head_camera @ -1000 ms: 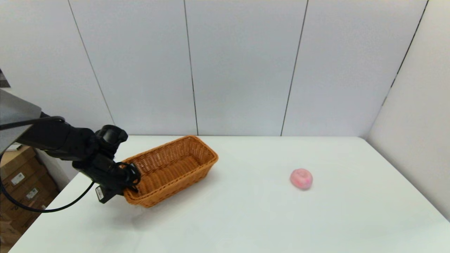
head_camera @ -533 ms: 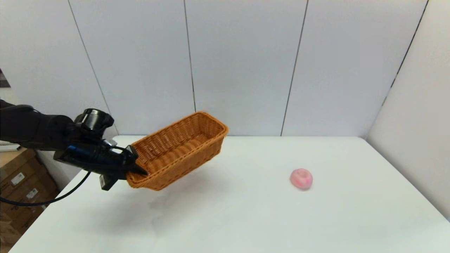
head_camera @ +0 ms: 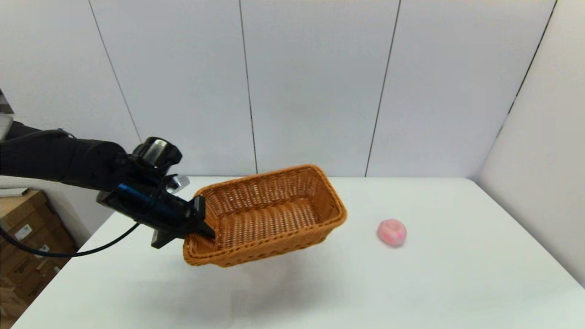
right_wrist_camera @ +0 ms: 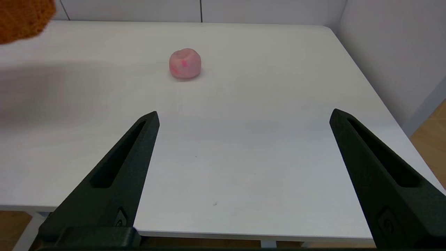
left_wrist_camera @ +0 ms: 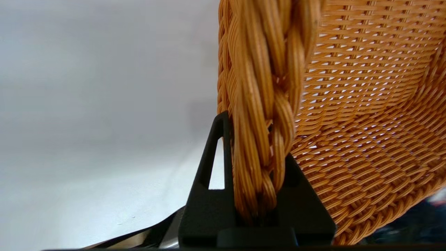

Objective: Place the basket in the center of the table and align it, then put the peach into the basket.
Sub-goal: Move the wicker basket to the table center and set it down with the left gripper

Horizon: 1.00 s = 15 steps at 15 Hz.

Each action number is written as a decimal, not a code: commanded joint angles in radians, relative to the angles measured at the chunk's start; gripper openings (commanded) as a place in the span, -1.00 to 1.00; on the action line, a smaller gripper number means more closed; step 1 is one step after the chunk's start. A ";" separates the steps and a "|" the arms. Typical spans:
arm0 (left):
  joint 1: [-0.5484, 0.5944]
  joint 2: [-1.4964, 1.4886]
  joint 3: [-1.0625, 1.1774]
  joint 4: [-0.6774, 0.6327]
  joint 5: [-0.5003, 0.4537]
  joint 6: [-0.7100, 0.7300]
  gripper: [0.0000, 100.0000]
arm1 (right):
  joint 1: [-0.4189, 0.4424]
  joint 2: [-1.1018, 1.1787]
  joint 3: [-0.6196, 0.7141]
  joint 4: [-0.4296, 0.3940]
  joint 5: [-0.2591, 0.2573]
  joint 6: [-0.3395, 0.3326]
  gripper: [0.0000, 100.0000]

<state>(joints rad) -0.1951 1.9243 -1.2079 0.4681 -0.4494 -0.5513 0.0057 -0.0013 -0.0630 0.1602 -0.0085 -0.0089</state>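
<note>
Since a second ago: wicker basket (head_camera: 269,214) lifted clear off the tabletop (head_camera: 411,283) and carried toward the middle, swung round so its long axis runs more nearly across the view. Now held in the air, tilted, shadow cast on the white surface beneath. Left end effector (head_camera: 201,224) clamped on the braided rim at the basket's left short end; in the left wrist view, fingers (left_wrist_camera: 209,181) pinched either side of that braided rim (left_wrist_camera: 268,115), one inside the wall and one outside. Peach (head_camera: 391,232) unmoved, resting on the tabletop to the right of the basket, apart from it. Right end effector (right_wrist_camera: 244,146) spread wide, holding nothing, hovering at the tabletop's near edge with the peach ahead of it. Cardboard boxes (head_camera: 23,233) beside the tabletop at far left, white labels on them, writing too small to read.
</note>
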 commanded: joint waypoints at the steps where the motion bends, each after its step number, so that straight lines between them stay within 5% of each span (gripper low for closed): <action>1: -0.142 0.068 -0.071 0.063 0.038 0.083 -1.00 | 0.000 0.000 0.000 0.001 -0.001 0.000 1.00; 15: -0.244 0.283 -0.168 0.081 0.074 0.062 -1.00 | 0.000 0.000 0.000 0.001 -0.001 0.000 1.00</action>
<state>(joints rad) -0.4406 2.1760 -1.3647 0.5455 -0.3857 -0.4715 0.0057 -0.0013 -0.0623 0.1602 -0.0091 -0.0081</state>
